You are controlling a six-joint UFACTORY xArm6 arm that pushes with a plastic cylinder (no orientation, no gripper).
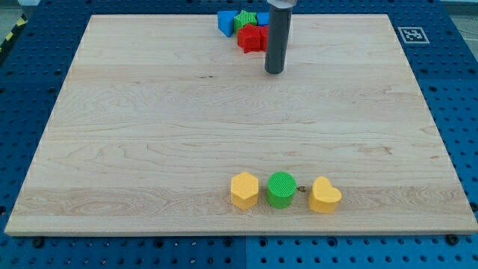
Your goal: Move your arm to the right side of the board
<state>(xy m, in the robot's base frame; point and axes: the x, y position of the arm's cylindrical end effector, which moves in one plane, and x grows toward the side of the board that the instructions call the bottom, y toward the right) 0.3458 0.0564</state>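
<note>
My tip (274,71) is a bare rod holding nothing. It sits near the board's (149,134) top middle, just right of a red block (251,39). The right side is far off, so most of the move is left.

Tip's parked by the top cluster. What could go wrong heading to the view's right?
1. My tip sits just right of the red block and its cluster at the view's top; any drift toward the view's top would likely scatter them.
2. The rod hides part of a blue block, so contact there can't be ruled out.
</note>
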